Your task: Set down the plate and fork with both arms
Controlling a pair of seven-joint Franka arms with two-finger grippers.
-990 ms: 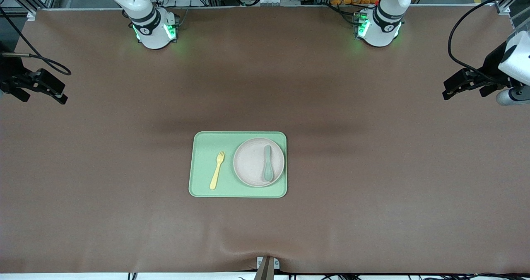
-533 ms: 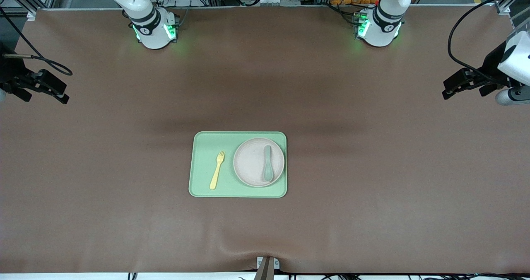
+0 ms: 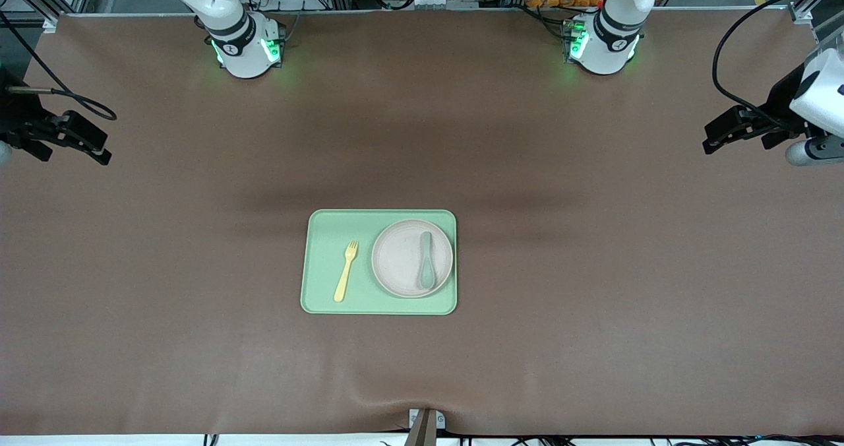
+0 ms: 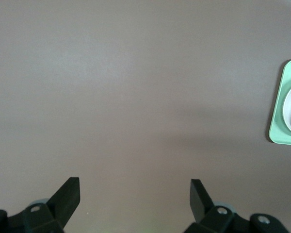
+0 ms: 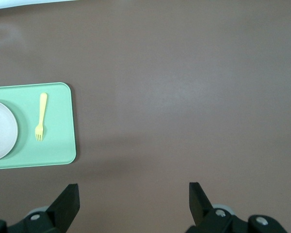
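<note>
End effectors left [image 3: 715, 144] and right [image 3: 97, 155]: both open, empty, parked over table ends; pale-yellow plastic fork [image 3: 346, 270] and speckled beige round plate [image 3: 402, 261] on light-green rectangular tray [image 3: 323, 304]; advisable to hold clear.

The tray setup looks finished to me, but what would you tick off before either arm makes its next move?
1. Plate sits flat on the tray: ok.
2. Fork lies on the tray beside the plate, not touching it: ok.
3. Plate is bare: not ok, a spoon lies in it.
4. Left tool open, holding nothing, over bare table at its own end: ok.
5. Right tool open, holding nothing, over bare table at its own end: ok.
</note>
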